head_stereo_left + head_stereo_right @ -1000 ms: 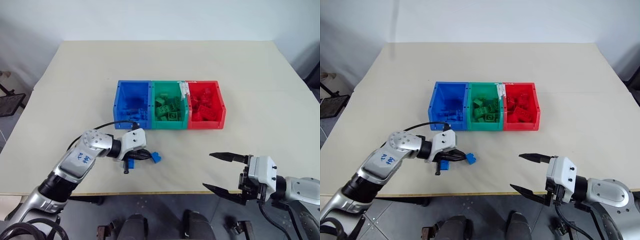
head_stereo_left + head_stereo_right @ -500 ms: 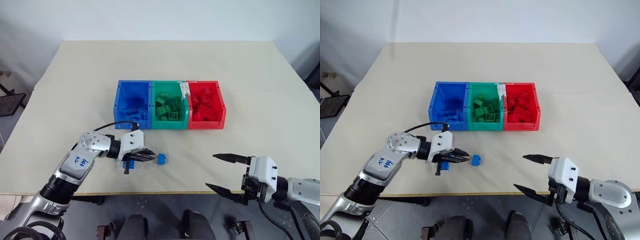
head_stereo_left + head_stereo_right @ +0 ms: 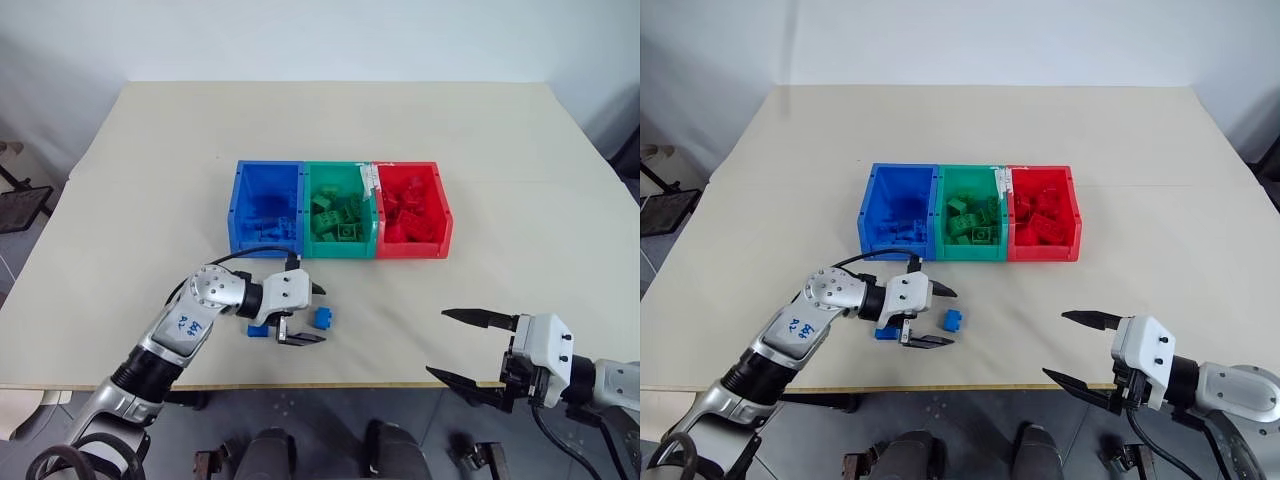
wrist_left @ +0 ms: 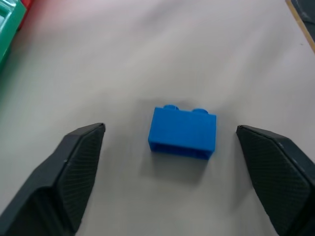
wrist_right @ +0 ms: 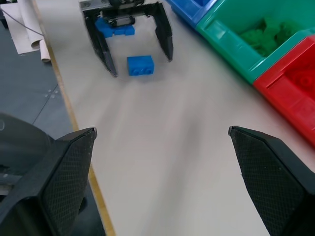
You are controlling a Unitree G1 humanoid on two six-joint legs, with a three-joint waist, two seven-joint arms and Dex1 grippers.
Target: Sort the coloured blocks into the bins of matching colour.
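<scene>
A small blue block lies on the table in front of the bins, between the two spread fingers of my open left gripper, with a gap on either side. In the left wrist view the blue block rests on its side between the fingers, untouched. A second blue block lies beside the left wrist. The blue bin, green bin and red bin stand joined in a row mid-table, each holding blocks of its own colour. My right gripper hovers open and empty near the table's front edge.
The table's front edge runs on the near side of my left gripper and under my right gripper. A black cable loops over the left wrist. Bare tabletop surrounds the bins on all sides.
My left gripper went from shut to wide open and moved right, so its fingers now straddle the blue block, which slid a little right. My right gripper drifted slightly right, still open.
</scene>
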